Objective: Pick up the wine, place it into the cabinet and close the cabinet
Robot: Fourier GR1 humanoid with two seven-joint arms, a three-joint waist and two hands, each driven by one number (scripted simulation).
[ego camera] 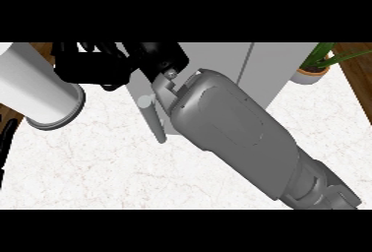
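Note:
My right forearm (240,133) runs from the lower right corner up to the top left. Its black hand (109,64) sits against the left side of the grey cabinet (218,56) at the back of the counter. A grey bar handle (154,118) hangs just below the hand, beside the wrist. The arm and hand cover most of the cabinet's front. No wine bottle shows anywhere, and the cabinet's inside is hidden. My left hand just shows at the left edge.
A large white cylinder (36,88) lies tilted at the left edge. A potted plant (314,73) stands at the back right on the marble counter (94,167). Wooden floor (359,83) lies beyond the counter's right edge.

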